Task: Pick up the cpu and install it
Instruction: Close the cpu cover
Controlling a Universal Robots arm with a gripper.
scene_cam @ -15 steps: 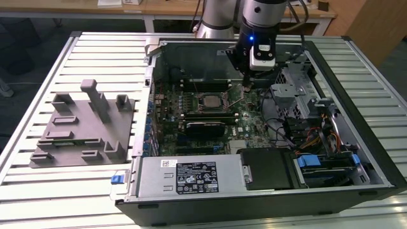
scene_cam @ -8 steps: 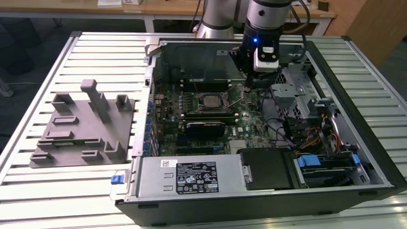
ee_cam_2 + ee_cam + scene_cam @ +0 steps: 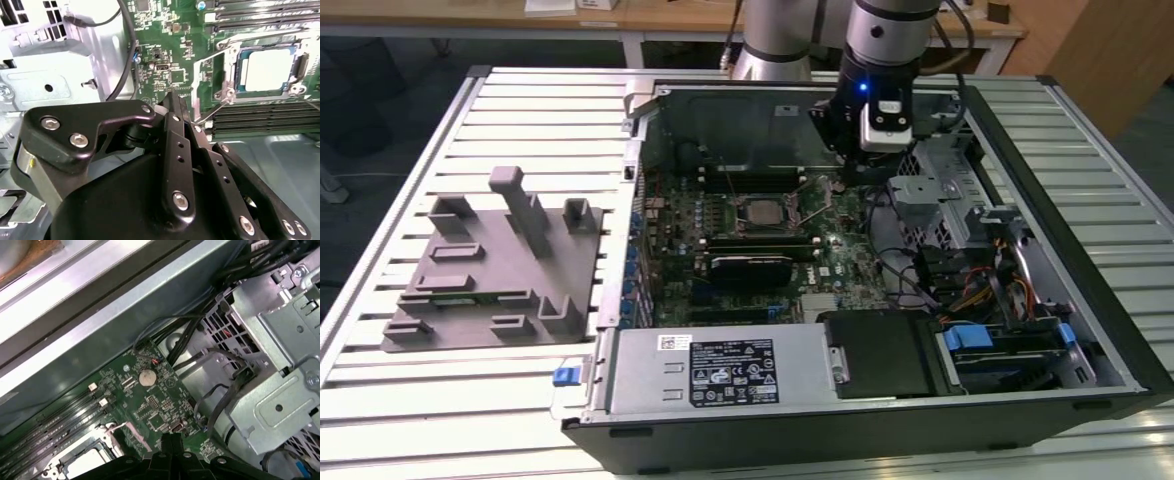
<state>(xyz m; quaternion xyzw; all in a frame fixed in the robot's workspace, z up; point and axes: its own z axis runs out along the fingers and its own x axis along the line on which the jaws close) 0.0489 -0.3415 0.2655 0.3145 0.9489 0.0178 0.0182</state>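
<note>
Cpu [image 3: 268, 70]: one, lying in one socket [image 3: 226, 75]; jaws closed on nothing, above board near socket.

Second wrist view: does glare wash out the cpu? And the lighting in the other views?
Second wrist view: the cpu top is a bright, nearly featureless patch, and the black end effector is dark. First wrist view: a pale glare band runs along the case edge. Exterior view: even room light, the motherboard dimmer, a blue light glowing on the arm.

Matt silver metal cpu [image 3: 268, 70] (socket frame [image 3: 230, 80] shinier steel)
</note>
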